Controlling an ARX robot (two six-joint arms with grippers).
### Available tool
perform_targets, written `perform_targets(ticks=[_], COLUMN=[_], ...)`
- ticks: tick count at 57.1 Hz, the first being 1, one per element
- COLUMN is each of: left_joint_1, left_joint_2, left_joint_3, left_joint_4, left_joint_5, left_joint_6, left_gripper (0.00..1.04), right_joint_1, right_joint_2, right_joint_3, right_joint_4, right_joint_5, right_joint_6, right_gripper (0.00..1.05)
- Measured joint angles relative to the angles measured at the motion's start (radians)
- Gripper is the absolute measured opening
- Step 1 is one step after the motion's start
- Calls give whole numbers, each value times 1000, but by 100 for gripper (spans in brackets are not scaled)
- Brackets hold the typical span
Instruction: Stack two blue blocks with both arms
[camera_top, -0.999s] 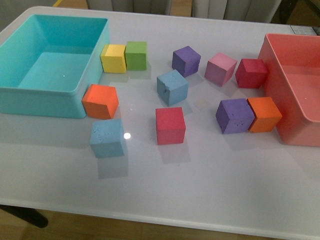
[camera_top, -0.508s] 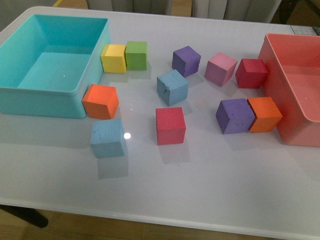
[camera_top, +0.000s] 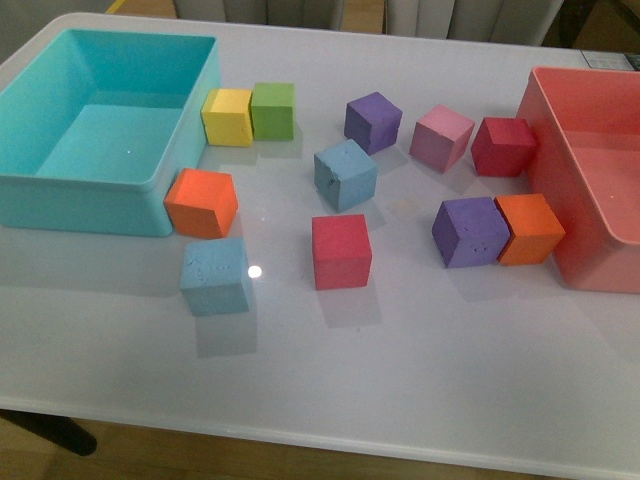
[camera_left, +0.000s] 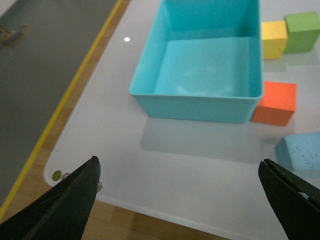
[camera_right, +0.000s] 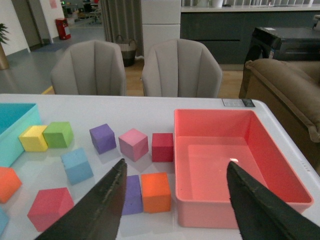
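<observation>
My left pincer (camera_left: 178, 162) and right pincer (camera_right: 176, 164) both hung spread, empty. Found near blue block (camera_top: 214, 276) just off teal bin (camera_top: 80, 205) front corner; far blue block (camera_top: 345, 174) well apart from bin. Judged: descend squarely, jaws parallel to faces.

On the table (camera_top: 400, 380), the left bin (camera_top: 80, 205) sits at ten o'clock and the right bin (camera_top: 600, 265) at three. The middle block (camera_top: 345, 175) lies between them. The near block (camera_top: 215, 277) lies at eight o'clock from it, just before the left bin.
</observation>
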Motion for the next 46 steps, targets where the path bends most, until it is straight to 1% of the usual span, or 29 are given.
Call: perform_targets(ticks=[7, 13, 23, 30, 41, 46], left_joint_1=[-54, -97, -139, -150, -155, -150], left_joint_2=[286, 483, 748, 867, 1014, 1057], left_joint_3=[73, 152, 298, 385, 504, 547], left_joint_4=[150, 212, 225, 211, 185, 146], left_joint_5=[33, 77, 146, 173, 182, 225], left_joint_6=[-7, -21, -67, -103, -110, -143], left_gripper=[96, 96, 96, 96, 96, 96], right_joint_1=[0, 0, 0, 0, 0, 0], right_joint_2=[0, 0, 0, 0, 0, 0], right_joint_3=[0, 0, 0, 0, 0, 0], right_joint_4=[0, 0, 0, 0, 0, 0], right_joint_5=[0, 0, 0, 0, 0, 0], right_joint_6=[0, 0, 0, 0, 0, 0], right_gripper=[97, 95, 96, 96, 96, 96])
